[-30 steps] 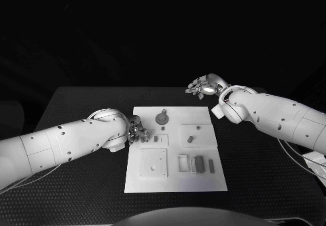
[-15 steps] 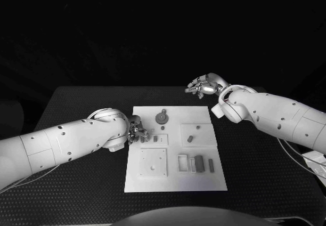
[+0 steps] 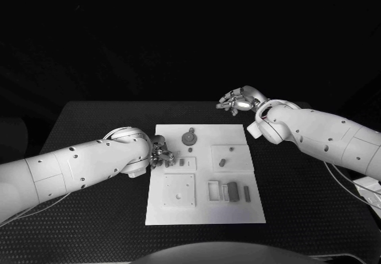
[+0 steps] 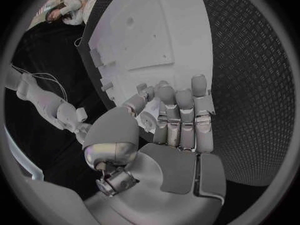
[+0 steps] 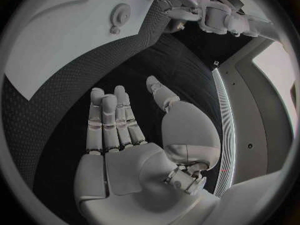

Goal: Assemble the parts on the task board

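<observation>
- Black textured table (image 3: 95,118) carries the white task board (image 3: 205,212) at its middle, squarely between both arms, likely for equal reach.
- Grey parts (image 3: 233,191) lie beside its near open trays.
- Left hand (image 3: 161,155), at the board's left edge, seems poised to work; whether its fingers pinch anything cannot be told.
- Farthest, right hand (image 3: 238,100) hovers beyond the board, fingers spread, holding nothing, apparently parked clear.

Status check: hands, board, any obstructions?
Left hand at the task board's left edge, fingers over it, grasp unclear. Right hand open, beyond the board's far right corner. Gear part on board. Nothing in the way.
</observation>
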Robot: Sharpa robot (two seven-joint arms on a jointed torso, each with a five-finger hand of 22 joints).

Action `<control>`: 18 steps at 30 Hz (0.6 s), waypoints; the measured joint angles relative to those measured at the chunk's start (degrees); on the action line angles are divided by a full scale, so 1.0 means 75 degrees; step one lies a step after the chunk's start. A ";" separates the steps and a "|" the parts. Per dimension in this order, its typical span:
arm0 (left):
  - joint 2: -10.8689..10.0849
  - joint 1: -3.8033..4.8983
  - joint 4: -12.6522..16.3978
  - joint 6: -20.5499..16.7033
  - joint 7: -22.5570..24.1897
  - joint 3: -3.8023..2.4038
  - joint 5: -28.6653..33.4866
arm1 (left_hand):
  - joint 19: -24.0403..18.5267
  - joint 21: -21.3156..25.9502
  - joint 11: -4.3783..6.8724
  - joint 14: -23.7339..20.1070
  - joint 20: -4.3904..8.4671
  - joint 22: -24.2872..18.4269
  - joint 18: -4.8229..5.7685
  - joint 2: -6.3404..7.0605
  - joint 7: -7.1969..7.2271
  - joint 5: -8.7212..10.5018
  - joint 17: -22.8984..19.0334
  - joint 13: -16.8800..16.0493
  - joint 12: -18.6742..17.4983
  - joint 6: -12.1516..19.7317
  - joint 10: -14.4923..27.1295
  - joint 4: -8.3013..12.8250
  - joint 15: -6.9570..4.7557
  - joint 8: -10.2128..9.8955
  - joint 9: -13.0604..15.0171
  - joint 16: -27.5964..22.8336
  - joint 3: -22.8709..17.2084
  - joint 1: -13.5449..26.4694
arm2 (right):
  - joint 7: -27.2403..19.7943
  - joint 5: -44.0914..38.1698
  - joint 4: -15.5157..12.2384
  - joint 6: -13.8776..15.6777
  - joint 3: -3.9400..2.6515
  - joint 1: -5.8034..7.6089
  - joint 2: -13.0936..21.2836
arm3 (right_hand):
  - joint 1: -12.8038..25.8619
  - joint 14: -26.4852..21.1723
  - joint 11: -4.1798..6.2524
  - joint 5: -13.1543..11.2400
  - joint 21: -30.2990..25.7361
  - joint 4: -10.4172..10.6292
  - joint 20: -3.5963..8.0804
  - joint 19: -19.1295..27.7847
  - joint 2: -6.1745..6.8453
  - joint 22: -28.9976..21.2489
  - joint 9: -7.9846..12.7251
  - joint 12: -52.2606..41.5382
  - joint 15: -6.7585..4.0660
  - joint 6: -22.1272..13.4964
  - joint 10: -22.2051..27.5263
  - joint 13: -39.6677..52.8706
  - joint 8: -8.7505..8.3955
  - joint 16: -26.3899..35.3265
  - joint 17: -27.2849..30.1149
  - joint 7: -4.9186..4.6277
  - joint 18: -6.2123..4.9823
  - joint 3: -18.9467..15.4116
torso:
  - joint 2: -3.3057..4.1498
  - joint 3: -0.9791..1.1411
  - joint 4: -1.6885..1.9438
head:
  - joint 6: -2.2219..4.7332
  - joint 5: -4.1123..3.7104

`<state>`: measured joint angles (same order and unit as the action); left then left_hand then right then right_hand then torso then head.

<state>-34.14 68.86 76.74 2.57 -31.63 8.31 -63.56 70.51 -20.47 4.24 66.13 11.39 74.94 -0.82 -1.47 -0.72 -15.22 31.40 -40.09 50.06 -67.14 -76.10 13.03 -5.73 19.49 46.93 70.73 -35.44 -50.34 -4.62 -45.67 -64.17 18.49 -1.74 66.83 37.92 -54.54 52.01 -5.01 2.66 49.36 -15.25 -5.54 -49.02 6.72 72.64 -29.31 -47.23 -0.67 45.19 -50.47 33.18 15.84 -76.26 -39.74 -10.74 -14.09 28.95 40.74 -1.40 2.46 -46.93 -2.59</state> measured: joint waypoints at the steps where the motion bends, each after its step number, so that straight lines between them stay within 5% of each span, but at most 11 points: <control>1: 0.0000 -0.0004 -0.0005 -0.0018 -0.0002 0.0003 0.0022 | 0.0000 0.0000 0.0000 0.0000 0.0000 0.0000 0.0000 0.0000 0.0000 0.0008 -0.0012 0.0009 0.0000 0.0000 0.0000 -0.0017 0.0000 0.0003 0.0012 0.0000 -0.0017 0.0000 | 0.0000 0.0000 -0.0001 0.0000 0.0000 0.0000 0.0002 | 0.0000 0.0000 0.0000 0.0000 0.0000 0.0000 0.0000 0.0000 0.0000 0.0000 0.0000 0.0000 0.0000 0.0000 0.0000 0.0000 0.0000 0.0000 0.0000 0.0000 0.0000 0.0000 | 0.0000 0.0001 0.0000 | 0.0003 0.0000; 3: 0.0001 -0.0006 -0.0012 -0.0040 -0.0004 0.0003 0.0056 | 0.0000 0.0000 0.0000 0.0000 0.0000 0.0000 0.0000 -0.0020 -0.0003 0.0183 -0.0040 0.0031 0.0000 0.0003 0.0000 -0.0054 0.0000 -0.0007 0.0015 -0.0006 -0.0055 0.0035 | 0.0000 0.0000 -0.0001 0.0000 0.0000 0.0000 0.0005 | 0.0000 0.0000 0.0000 0.0000 0.0000 0.0000 0.0000 0.0000 0.0000 0.0000 0.0000 0.0000 0.0000 0.0002 0.0000 0.0000 0.0000 0.0000 0.0000 0.0002 0.0000 0.0000 | 0.0000 0.0001 -0.0001 | 0.0005 0.0001; 5: 0.0000 -0.0007 -0.0022 -0.0057 -0.0008 0.0007 0.0094 | -0.0068 0.0000 0.0001 0.0000 -0.0016 0.0000 0.0003 0.0117 -0.0070 0.0693 -0.0084 0.0070 -0.0043 0.0070 -0.0001 -0.0194 0.0000 -0.0102 0.0000 -0.0085 -0.0196 0.0189 | 0.0000 0.0000 -0.0001 0.0000 0.0000 0.0000 0.0007 | 0.0000 0.0000 0.0000 0.0000 0.0000 0.0000 0.0000 0.0000 0.0000 0.0000 0.0000 0.0000 0.0001 0.0000 0.0000 0.0000 0.0000 0.0000 0.0000 0.0000 0.0000 0.0000 | 0.0000 0.0002 -0.0001 | 0.0012 0.0001; 9: -0.0001 -0.0027 -0.0033 -0.0077 -0.0027 0.0021 0.0157 | -0.0125 0.0000 0.0054 0.0012 0.0011 0.0000 0.0004 0.0289 -0.0132 0.0752 -0.0107 0.0081 -0.0061 0.0195 0.0021 0.0158 -0.0013 -0.0181 -0.0029 -0.0085 -0.0160 0.0514 | 0.0000 0.0000 -0.0003 0.0001 0.0000 0.0000 0.0008 | 0.0000 -0.0001 0.0000 0.0000 0.0000 0.0000 0.0000 0.0000 0.0000 -0.0001 0.0000 0.0000 0.0002 -0.0015 0.0000 0.0000 0.0000 0.0000 0.0000 -0.0014 0.0000 0.0000 | 0.0000 0.0002 -0.0003 | 0.0019 -0.0004; 13: -0.0012 -0.0038 -0.0045 -0.0086 -0.0054 0.0031 0.0193 | -0.0244 0.0032 0.0066 -0.0100 0.0053 0.0000 0.0000 0.0571 -0.0173 0.1019 -0.0127 0.0091 -0.0061 0.0261 0.0177 0.0086 -0.0014 -0.0241 -0.0047 -0.0119 0.0238 0.0816 | 0.0000 0.0000 -0.0003 0.0001 0.0000 0.0000 0.0009 | 0.0000 -0.0002 0.0000 0.0000 0.0000 0.0000 0.0000 0.0000 0.0000 -0.0001 0.0000 0.0000 0.0003 -0.0016 0.0000 -0.0008 0.0000 0.0000 -0.0001 -0.0015 0.0001 0.0000 | 0.0000 0.0007 -0.0004 | 0.0026 -0.0010; 18: -0.0019 -0.0038 -0.0041 -0.0097 -0.0060 0.0028 0.0230 | -0.0245 0.0045 0.0063 -0.0100 0.0053 0.0000 0.0000 0.0703 -0.0180 0.1019 -0.0137 0.0091 -0.0061 0.0349 0.0200 0.0003 -0.0013 -0.0293 -0.0049 -0.0120 0.0412 0.0947 | 0.0000 0.0000 -0.0003 0.0001 0.0000 0.0000 0.0009 | 0.0000 -0.0002 0.0000 0.0000 0.0000 0.0000 0.0000 0.0000 0.0000 -0.0001 0.0007 0.0000 0.0003 -0.0017 0.0000 -0.0008 0.0000 0.0000 -0.0001 -0.0015 0.0000 0.0000 | -0.0001 0.0005 -0.0004 | 0.0027 -0.0021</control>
<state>-34.28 68.58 76.43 1.85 -32.08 8.52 -61.83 68.67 -20.14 4.71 65.38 11.78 74.94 -0.82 3.80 -2.06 -7.58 30.37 -39.41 49.60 -64.52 -74.60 13.05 -5.83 17.30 46.56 69.83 -32.35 -43.23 -4.62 -45.66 -64.19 18.50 -1.74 66.83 37.98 -54.54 52.00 -5.01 2.66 49.36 -15.25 -5.54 -49.03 6.72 72.63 -29.26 -47.23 -0.64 45.06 -50.47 33.12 15.84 -76.26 -39.75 -10.85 -14.09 28.95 40.73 -1.36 2.43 -46.73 -2.75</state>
